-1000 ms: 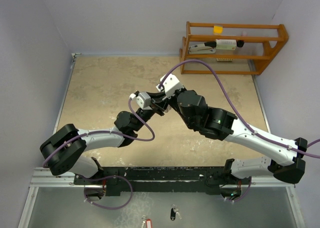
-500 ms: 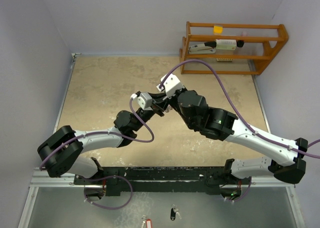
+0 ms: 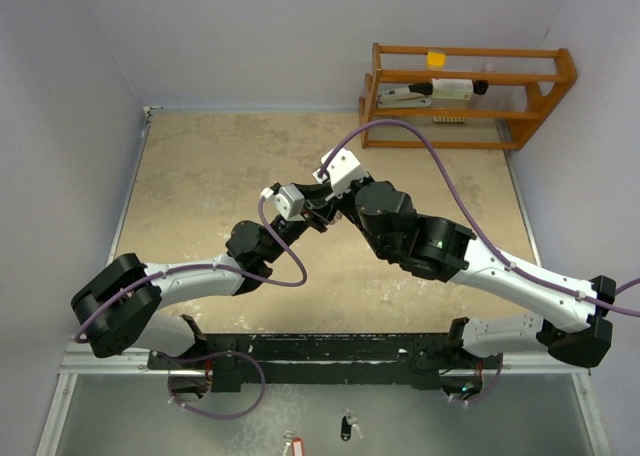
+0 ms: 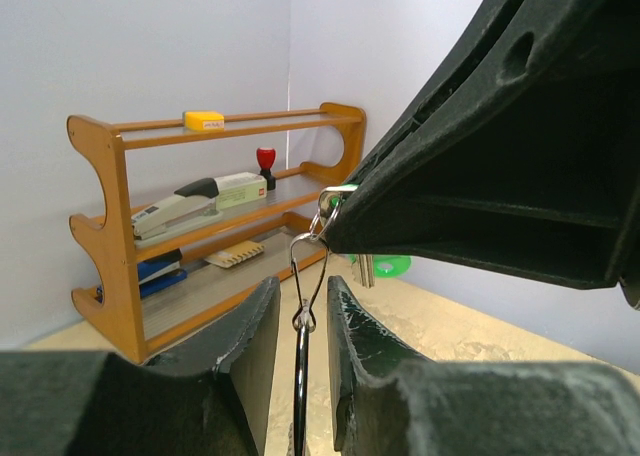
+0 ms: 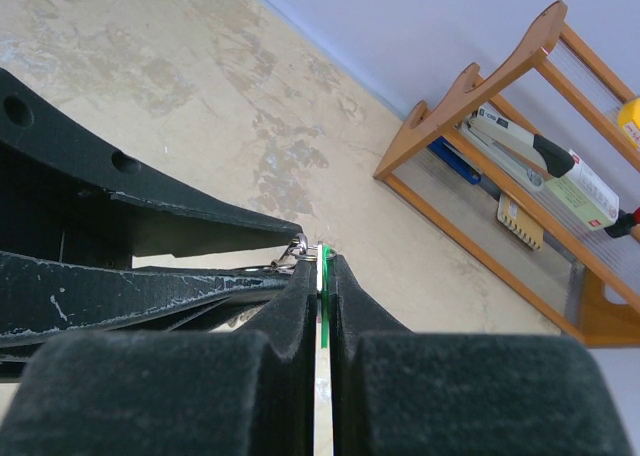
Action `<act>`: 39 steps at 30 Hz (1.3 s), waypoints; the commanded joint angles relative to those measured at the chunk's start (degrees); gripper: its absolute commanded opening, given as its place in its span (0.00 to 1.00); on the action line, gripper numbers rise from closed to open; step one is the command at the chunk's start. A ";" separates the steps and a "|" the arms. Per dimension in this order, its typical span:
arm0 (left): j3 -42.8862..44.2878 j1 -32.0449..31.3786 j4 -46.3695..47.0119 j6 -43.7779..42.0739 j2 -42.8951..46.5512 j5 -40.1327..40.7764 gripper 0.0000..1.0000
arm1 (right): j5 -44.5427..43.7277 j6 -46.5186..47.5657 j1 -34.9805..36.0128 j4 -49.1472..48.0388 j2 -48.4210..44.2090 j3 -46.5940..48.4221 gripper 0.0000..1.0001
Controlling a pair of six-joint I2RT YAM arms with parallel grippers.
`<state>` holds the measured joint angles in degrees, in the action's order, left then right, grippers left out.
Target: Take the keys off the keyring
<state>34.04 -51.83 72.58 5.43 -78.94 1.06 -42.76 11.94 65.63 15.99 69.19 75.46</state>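
Right claw [image 5: 322, 264] clamps green key [image 5: 324, 306], left wrist shows keyring [image 4: 303, 320]

Robot arms: two, left arm [image 3: 190, 274] and right arm [image 3: 500, 266]
Grippers: two, left gripper [image 4: 302, 296] and right gripper [image 5: 322, 266]
Green key [image 4: 385, 265]: one
Keyring [image 4: 303, 321]: one
Tagged keys: two, black-tagged key [image 3: 346, 425] and red-tagged key [image 3: 291, 444]
Wooden rack [image 3: 470, 51]: one
Stapler [image 4: 195, 204]: one
Red stamp [image 4: 266, 164]: one
Yellow block [image 3: 436, 58]: one

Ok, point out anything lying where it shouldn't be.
Two tagged keys, the black-tagged key and the red-tagged key, lie on the grey surface behind the arm bases, off the tan table. Nothing else stands out.
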 commanded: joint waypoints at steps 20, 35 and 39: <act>2.19 -0.18 6.17 2.12 -1.57 -1.59 0.23 | -0.83 -1.22 0.41 -2.69 -2.13 0.33 0.00; 2.93 -0.11 3.08 4.04 -1.01 0.11 0.00 | -1.01 -1.22 0.51 -2.89 -2.29 0.14 0.00; 3.13 -0.19 1.19 4.45 -0.61 0.04 0.00 | -1.08 -1.22 0.47 -2.98 -2.39 0.09 0.00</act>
<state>35.00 -51.83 74.26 8.40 -80.47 0.47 -42.61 11.46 65.73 16.01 68.84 75.44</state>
